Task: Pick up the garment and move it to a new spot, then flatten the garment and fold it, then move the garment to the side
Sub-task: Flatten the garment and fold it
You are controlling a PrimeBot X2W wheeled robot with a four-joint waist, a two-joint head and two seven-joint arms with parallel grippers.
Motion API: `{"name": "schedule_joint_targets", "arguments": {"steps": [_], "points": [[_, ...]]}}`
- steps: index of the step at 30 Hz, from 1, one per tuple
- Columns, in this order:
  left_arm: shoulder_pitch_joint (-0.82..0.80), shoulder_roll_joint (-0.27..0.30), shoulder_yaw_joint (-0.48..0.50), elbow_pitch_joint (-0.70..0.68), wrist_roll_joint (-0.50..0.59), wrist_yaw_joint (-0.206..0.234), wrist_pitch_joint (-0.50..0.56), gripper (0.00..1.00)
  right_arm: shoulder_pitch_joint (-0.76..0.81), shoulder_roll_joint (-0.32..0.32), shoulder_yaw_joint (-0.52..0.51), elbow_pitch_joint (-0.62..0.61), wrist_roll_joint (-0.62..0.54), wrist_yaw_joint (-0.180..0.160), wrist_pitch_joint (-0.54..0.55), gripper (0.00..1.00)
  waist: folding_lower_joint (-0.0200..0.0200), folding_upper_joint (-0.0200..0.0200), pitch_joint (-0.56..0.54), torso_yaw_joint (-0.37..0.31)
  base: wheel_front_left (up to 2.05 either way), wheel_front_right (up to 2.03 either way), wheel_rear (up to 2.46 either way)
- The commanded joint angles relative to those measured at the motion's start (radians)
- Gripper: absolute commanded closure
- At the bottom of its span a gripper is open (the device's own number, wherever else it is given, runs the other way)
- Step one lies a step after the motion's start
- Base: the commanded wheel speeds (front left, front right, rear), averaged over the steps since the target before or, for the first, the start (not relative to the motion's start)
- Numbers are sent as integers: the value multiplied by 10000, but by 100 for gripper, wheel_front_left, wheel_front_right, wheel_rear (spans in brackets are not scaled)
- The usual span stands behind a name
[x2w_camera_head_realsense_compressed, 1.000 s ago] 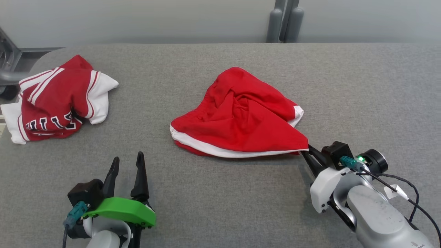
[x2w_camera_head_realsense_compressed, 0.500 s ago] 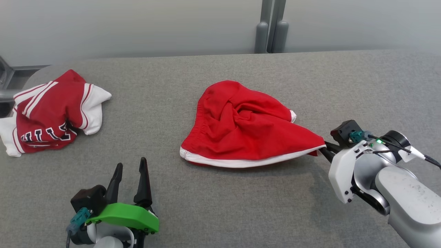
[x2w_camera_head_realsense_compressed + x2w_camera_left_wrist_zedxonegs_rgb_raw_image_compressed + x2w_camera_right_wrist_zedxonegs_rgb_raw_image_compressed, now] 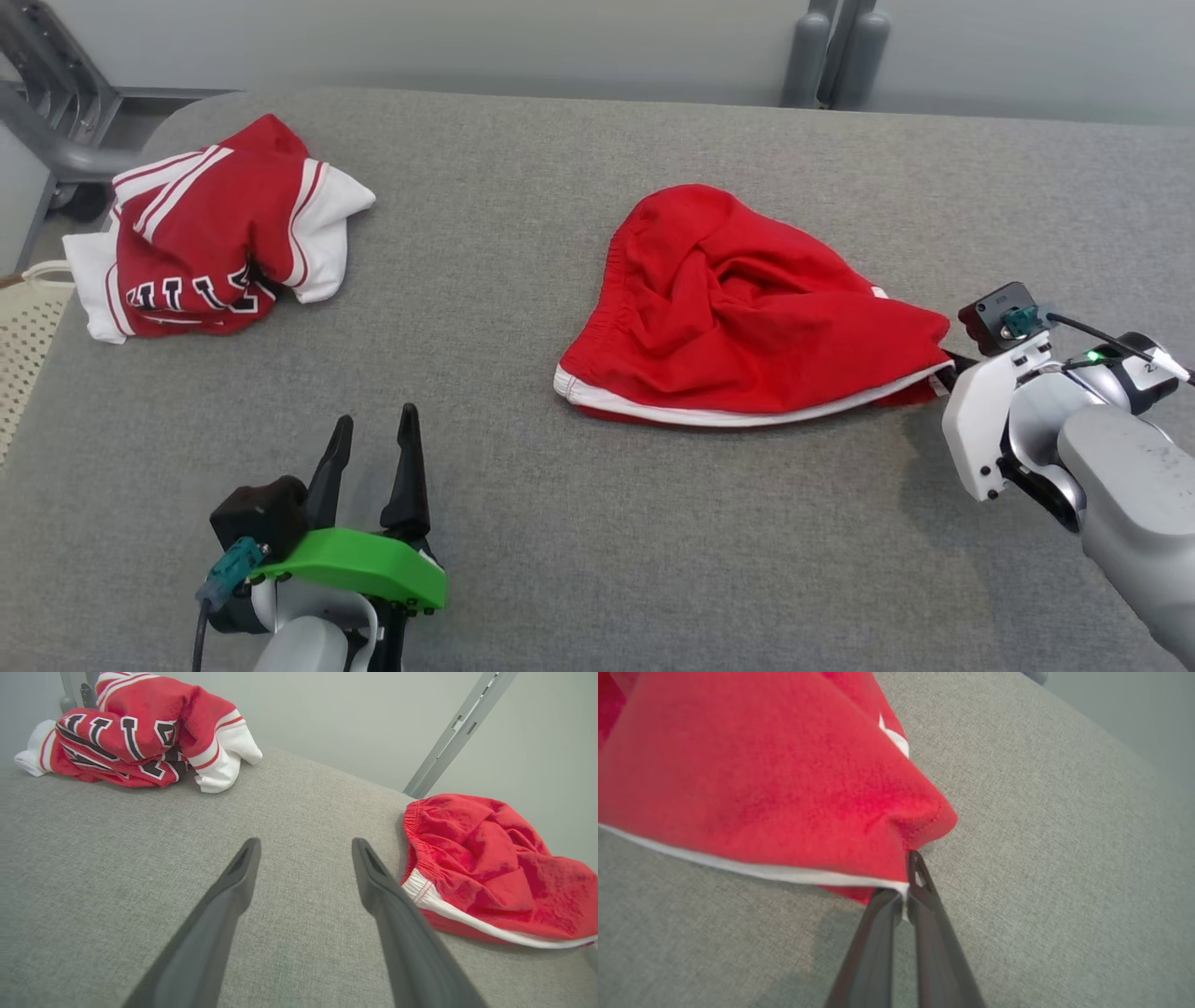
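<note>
The garment (image 3: pixel 747 317) is a crumpled pair of red shorts with white trim, lying in the middle of the grey table (image 3: pixel 560 560). My right gripper (image 3: pixel 943 378) is shut on its right corner, which is pulled out into a point. In the right wrist view the two fingers (image 3: pixel 878 933) pinch the white hem of the garment (image 3: pixel 761 779). My left gripper (image 3: pixel 371 437) stands open at the lower left, over bare table, well apart from the shorts. In the left wrist view the garment (image 3: pixel 486 868) lies to the right of the left gripper (image 3: pixel 306 847).
A second red and white garment with black lettering (image 3: pixel 215 238) lies bunched at the table's far left. A grey metal frame (image 3: pixel 56 140) stands past the left corner, two grey posts (image 3: pixel 836 51) behind the far edge, and a pale mesh basket (image 3: pixel 23 345) at the left.
My right gripper has drawn the shorts' corner to the right, stretching them out. The head camera has shifted, so the whole picture has moved. The left gripper has stayed open.
</note>
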Motion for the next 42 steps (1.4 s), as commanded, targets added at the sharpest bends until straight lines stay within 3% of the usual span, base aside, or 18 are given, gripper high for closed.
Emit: {"name": "schedule_joint_targets", "arguments": {"steps": [1,2,3,4,5,13,21,32,42], "points": [[-159,-6,16,32,15,-15,7,0,-127,73,54,296,134,-13,-239,86,0,-1,200,227,0,0,0],[-150,-4,21,55,17,-12,5,0,-180,120,61,518,170,-13,-426,69,0,-1,200,226,0,0,0],[-150,-4,21,55,17,-12,5,0,-180,120,61,518,170,-13,-426,69,0,-1,200,226,0,0,0],[-134,-6,31,79,12,-7,4,0,-229,159,94,711,185,-13,-586,54,0,-1,197,211,0,0,0],[-113,1,43,98,4,0,3,0,-266,201,166,893,185,-13,-734,0,0,-1,191,177,0,0,0],[-65,65,106,63,7,18,-3,0,-298,116,557,1533,450,-13,-1885,0,0,-1,120,-457,0,0,0],[145,163,155,-164,56,22,-6,0,74,-160,-69,1443,738,-13,-3349,0,0,-1,-89,-1343,0,0,0],[592,266,192,-671,192,184,-9,0,797,476,-1984,688,39,-13,-4314,0,0,-1,-466,-1916,0,0,0],[1539,274,628,-1534,425,405,-11,0,2428,1731,-4014,-1386,-1680,-13,-4350,0,0,-1,-963,-1869,0,0,0]]}}
